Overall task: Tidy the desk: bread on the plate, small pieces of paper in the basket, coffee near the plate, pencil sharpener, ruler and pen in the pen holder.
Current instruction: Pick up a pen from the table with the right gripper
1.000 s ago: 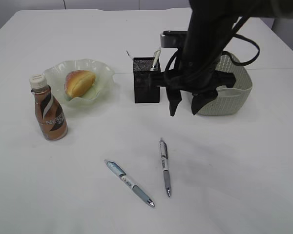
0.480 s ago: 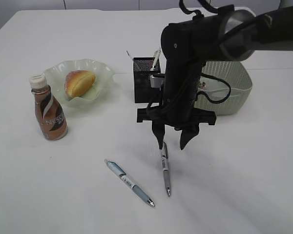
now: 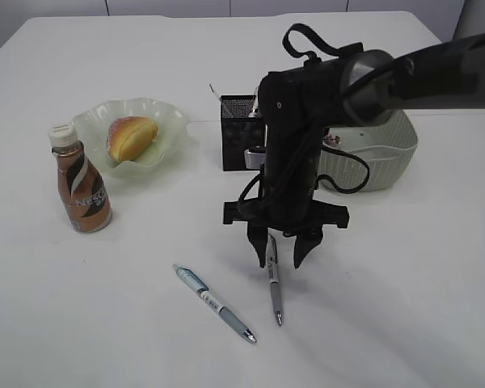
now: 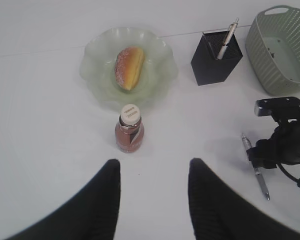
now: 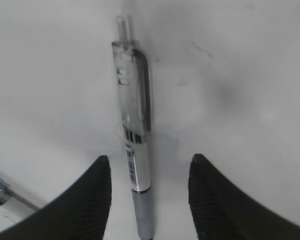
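Within 1 second the right gripper [image 3: 283, 255] has swung from beside the pen holder [image 3: 242, 133] down over the grey pen [image 5: 135, 145] lying on the tabletop [image 3: 404, 307]. Its fingers [image 5: 97, 197] stand open astride the barrel, not yet gripping; pickup looks imminent. The left gripper [image 4: 150, 200] hangs open, empty.
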Robot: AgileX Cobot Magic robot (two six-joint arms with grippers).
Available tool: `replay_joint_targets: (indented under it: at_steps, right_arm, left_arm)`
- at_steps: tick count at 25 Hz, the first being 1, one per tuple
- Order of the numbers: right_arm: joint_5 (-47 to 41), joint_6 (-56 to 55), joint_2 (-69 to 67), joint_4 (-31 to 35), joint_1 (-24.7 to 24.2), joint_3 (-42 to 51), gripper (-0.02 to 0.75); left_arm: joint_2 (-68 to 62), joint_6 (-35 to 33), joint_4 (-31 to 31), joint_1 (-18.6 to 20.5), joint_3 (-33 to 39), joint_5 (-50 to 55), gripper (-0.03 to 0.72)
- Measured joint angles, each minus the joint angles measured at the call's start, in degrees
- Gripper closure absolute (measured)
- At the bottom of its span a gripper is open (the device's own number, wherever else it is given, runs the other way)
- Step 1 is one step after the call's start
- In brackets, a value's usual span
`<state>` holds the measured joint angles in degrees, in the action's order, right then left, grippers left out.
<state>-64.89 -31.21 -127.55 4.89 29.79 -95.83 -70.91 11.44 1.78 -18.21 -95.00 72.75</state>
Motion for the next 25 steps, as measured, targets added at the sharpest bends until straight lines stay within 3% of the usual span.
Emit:
replay_joint_targets:
  at_steps: [25]
  right_arm:
    - [2.14,1.54,-1.88,0.23,0.00,0.00,0.335]
  left_arm:
    - [0.00,0.00,-0.09,0.00,0.00,0.00,0.363]
